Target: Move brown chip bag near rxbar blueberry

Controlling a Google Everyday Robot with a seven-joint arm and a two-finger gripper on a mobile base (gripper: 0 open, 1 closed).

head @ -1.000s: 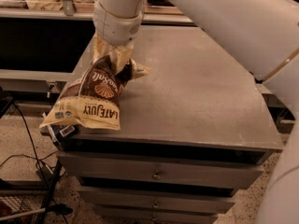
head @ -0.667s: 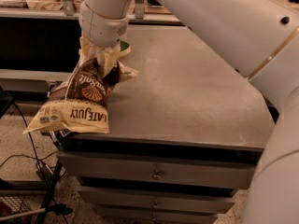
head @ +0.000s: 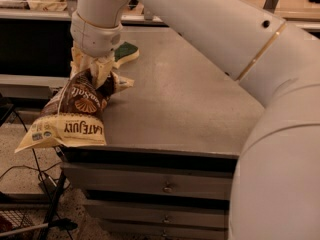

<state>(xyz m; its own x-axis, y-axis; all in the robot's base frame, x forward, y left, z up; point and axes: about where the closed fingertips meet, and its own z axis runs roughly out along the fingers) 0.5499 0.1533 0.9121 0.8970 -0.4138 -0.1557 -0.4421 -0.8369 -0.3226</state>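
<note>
Over at nine o'clock, the brown chip bag point(head: 67, 116) is hanging tilted. Its cream end, with the LATE JULY lettering reading upside down, is jutting past the left edge of the table point(head: 190, 109) above the floor. Whether the bag is touching the tabletop, I cannot tell. Just above it, at ten o'clock, the gripper point(head: 95, 74) is pointing down, its fingers opening to let go of the bag's crinkled top end. At one o'clock from the gripper, a green-and-yellow sponge point(head: 126, 50) is lying flat on the grey surface. Below, at six o'clock, the drawers point(head: 165, 184) are sitting closed. The white arm point(head: 225, 29) is sweeping across to three o'clock.
</note>
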